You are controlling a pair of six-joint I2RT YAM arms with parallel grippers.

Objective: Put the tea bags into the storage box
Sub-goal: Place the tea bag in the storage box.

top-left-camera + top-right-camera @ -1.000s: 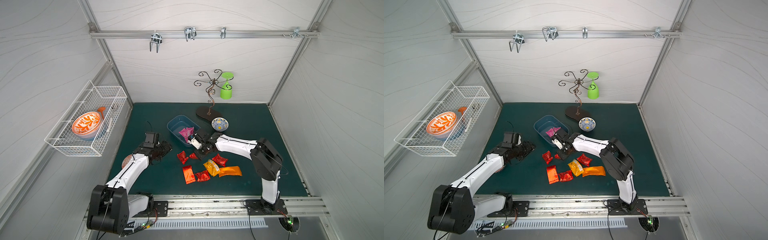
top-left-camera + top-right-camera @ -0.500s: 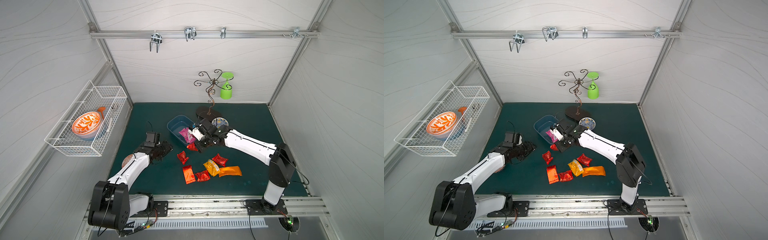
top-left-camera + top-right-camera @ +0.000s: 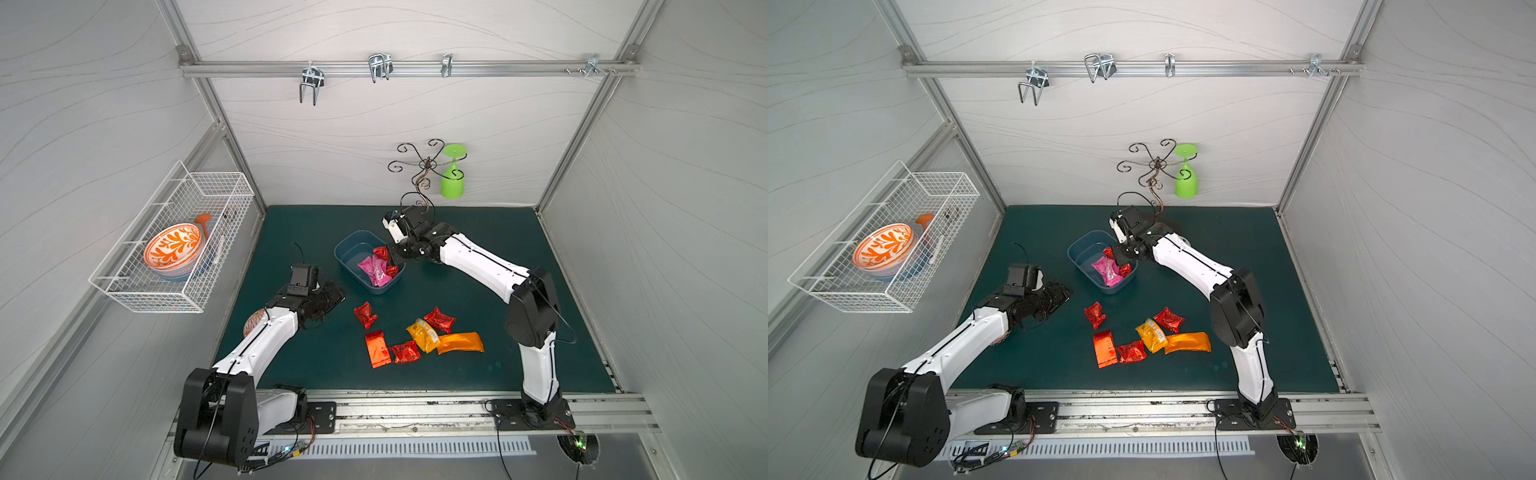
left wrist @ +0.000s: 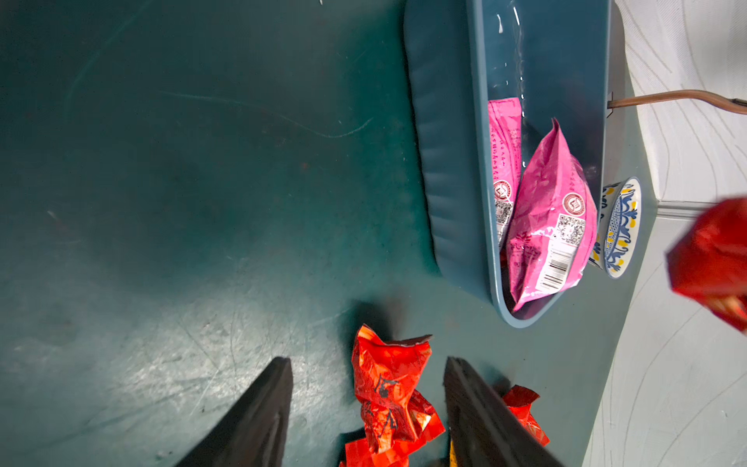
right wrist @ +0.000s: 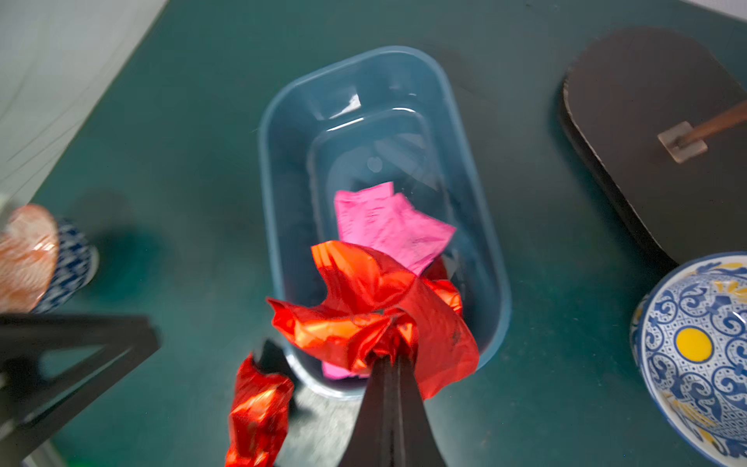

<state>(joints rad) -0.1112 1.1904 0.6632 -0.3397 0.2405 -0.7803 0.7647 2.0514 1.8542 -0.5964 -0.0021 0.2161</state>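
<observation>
Right gripper [image 5: 394, 358] has its fingers clamped tight on a crumpled red tea bag [image 5: 376, 311], holding it up in the air over one end of the storage box [image 5: 266, 202]. It hasn't let go of it. The box [image 3: 345, 245] sits about mid-worktop, a bit toward the back edge. There are already two pink tea bags [image 3: 374, 269] lying in it, plus a bit of another red one tucked beside them. Left gripper [image 4: 368, 360] is low over the mat toward the left edge, fingers spread wide and holding nothing. A crinkly red bag [image 4: 388, 396] shows in the gap in its wrist view, but in the top views that bag [image 3: 365, 314] just lies on the mat ahead of the tips. Five more loose ones sit near the middle of the front edge: another crinkly red [image 3: 439, 320], a yellow one [image 3: 423, 334], an orange one [image 3: 460, 343], a flat red [image 3: 377, 348] and a small red [image 3: 405, 352]. There's also a blue-patterned bowl [image 5: 695, 351] just beside the box.
</observation>
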